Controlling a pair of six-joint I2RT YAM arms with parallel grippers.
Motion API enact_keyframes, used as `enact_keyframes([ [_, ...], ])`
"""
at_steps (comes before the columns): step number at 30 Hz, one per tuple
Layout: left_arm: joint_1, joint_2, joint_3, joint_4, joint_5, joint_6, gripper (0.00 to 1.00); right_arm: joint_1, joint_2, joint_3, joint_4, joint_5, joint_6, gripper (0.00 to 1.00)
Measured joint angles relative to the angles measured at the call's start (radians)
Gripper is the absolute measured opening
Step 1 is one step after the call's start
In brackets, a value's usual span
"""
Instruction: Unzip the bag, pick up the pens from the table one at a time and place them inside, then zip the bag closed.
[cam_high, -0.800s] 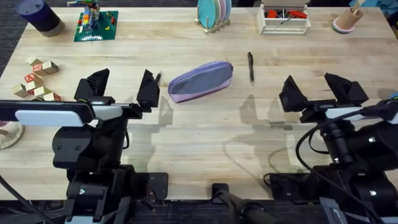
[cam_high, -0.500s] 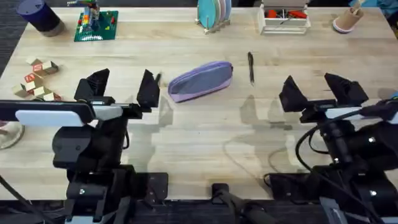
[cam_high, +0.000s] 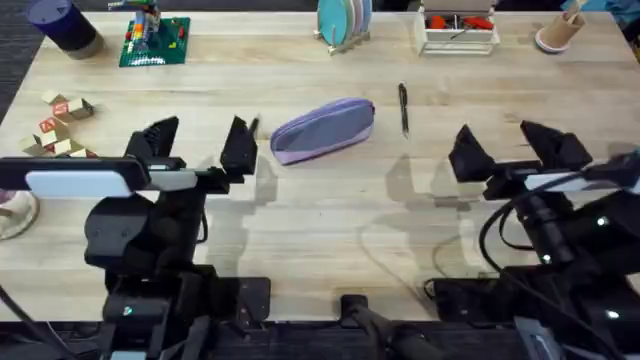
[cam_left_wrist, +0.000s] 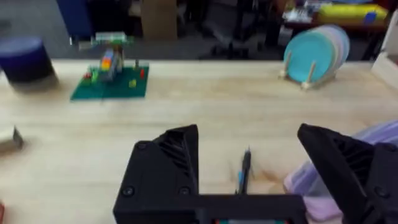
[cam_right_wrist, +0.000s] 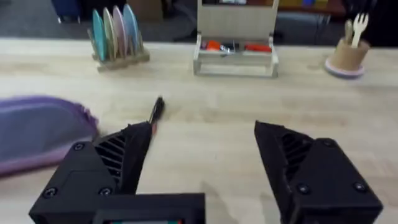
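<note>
The lavender bag (cam_high: 322, 130) lies on the table (cam_high: 320, 220) at centre, its zipper looking shut. One black pen (cam_high: 403, 108) lies to its right. Another pen (cam_high: 254, 125) lies just left of the bag, beside a finger of my left gripper (cam_high: 198, 145). That gripper stands open left of the bag, holding nothing. My right gripper (cam_high: 508, 148) is open at the right, short of the first pen. The left wrist view shows the pen (cam_left_wrist: 244, 173) beyond the open left gripper (cam_left_wrist: 247, 140), and the bag (cam_left_wrist: 385, 134) beside it. The right wrist view shows the pen (cam_right_wrist: 155, 112), the bag (cam_right_wrist: 37, 130) and the open right gripper (cam_right_wrist: 204, 134).
Along the far edge stand a dark blue cylinder (cam_high: 62, 25), a green brick plate (cam_high: 153, 42), a plate rack (cam_high: 344, 20), a white tray with red tools (cam_high: 457, 30) and a utensil cup (cam_high: 557, 32). Wooden blocks (cam_high: 60, 125) lie at the left.
The left arm has shifted very slightly. The bag and both pens lie where they were, and both grippers stay open.
</note>
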Motion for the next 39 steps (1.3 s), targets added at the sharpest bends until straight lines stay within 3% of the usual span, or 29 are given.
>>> enact_keyframes([
  [4,0.000,0.026,0.099,-0.129,-0.024,-0.021,0.994,-0.003,0.092,0.123,-0.169,0.030,0.001,0.996],
  [8,0.000,0.130,0.276,-0.251,-0.042,-0.027,0.993,-0.020,0.277,0.328,-0.273,0.054,-0.032,0.996],
  [18,0.000,0.634,0.717,-0.544,-0.049,-0.030,0.994,-0.029,0.852,0.859,-0.515,0.064,-0.065,0.996],
  [24,0.000,0.905,0.970,-0.726,-0.049,-0.030,0.994,-0.029,1.086,1.109,-0.693,0.060,-0.072,0.996],
  [29,0.000,1.044,1.099,-0.803,-0.046,-0.012,0.994,-0.029,1.163,1.205,-0.754,0.056,-0.073,0.996],
  [34,0.000,1.093,1.130,-0.812,-0.033,0.017,0.994,-0.029,1.166,1.215,-0.761,0.053,-0.073,0.996],
  [39,0.000,1.093,1.131,-0.824,0.021,0.132,0.994,-0.029,1.166,1.215,-0.762,0.053,-0.073,0.996],
])
